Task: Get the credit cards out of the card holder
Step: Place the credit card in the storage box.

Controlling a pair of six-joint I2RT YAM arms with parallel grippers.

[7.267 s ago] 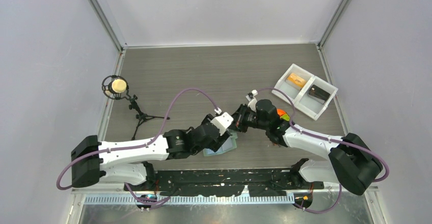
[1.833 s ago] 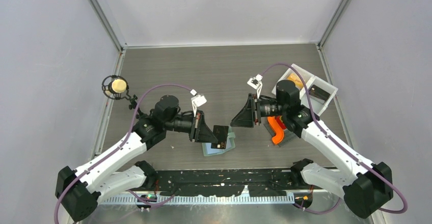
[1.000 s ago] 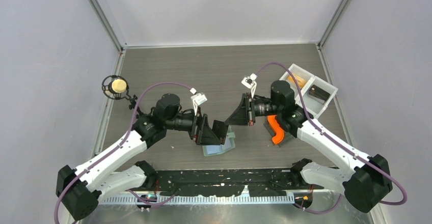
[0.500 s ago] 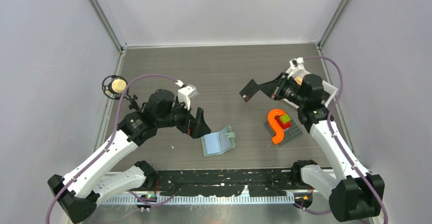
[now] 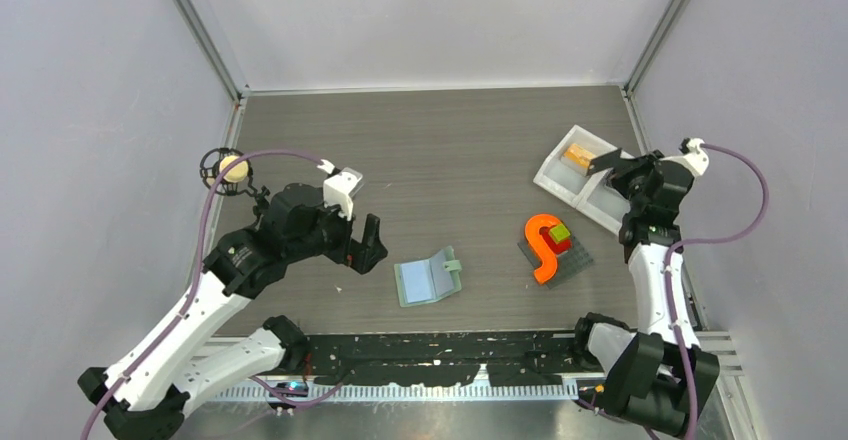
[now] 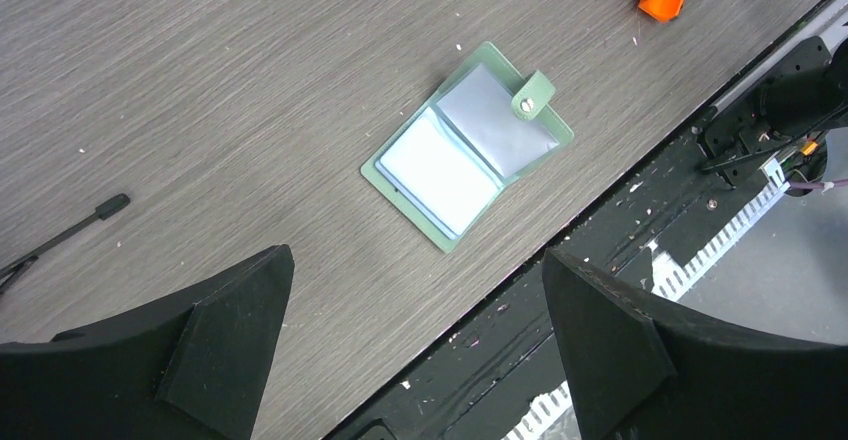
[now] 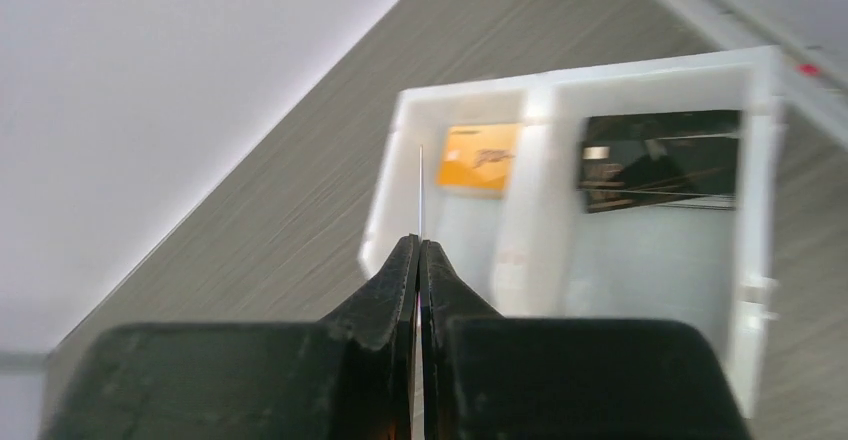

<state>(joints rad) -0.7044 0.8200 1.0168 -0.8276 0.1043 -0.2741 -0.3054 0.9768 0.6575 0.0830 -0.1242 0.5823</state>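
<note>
the card holder (image 5: 428, 280) lies open and flat on the worktop (image 5: 440, 150), near the front edge and about midway between the two arms. its sage-green cover is face down and its two pale blue pocket faces are turned up. a small green strap with a snap folds over the right-hand half. from the left wrist view the card holder (image 6: 465, 150) sits at an angle to the worktop edge, and nothing touches it.

the left fingers (image 6: 235, 325) are spread wide with nothing between them. they hang above the worktop to the left of the card holder, clear of it.

to the right of the card holder, apart from it, a grey plate (image 5: 570, 260) carries an orange s-shape (image 5: 542, 245) with a small green and red block (image 5: 558, 233) beside its upper curve.

further back on the right stands a white two-compartment tray (image 5: 548, 172). an orange card (image 7: 480, 158) lies in one compartment and a dark card (image 7: 655, 160) in the other. the right fingers (image 7: 400, 280) are pressed together on a thin dark card (image 7: 420, 185), seen edge-on from the wrist, held above the tray near the orange card's compartment.

at the far left a pale ball in a black ring (image 5: 232, 168) sits on a small stand.
</note>
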